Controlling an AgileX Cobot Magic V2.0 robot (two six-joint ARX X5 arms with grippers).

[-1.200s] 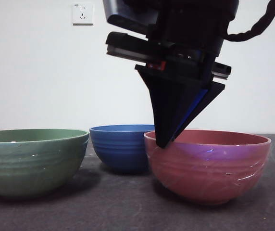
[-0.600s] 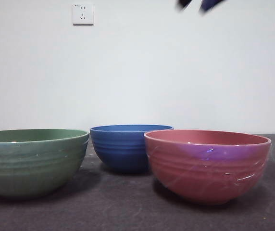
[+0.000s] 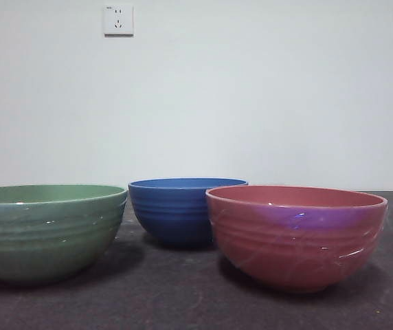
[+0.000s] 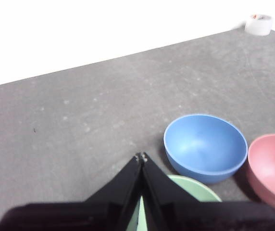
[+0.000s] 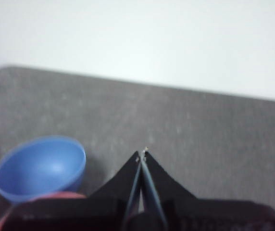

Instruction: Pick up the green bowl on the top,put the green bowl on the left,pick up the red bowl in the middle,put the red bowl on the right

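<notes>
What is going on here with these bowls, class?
Nothing is being handled at this moment. Three bowls sit apart on the dark table: the green bowl on the left, the red bowl on the right, and a blue bowl behind, between them. The left gripper hangs above the green bowl and the right gripper above the red bowl, both shut and empty.
</notes>
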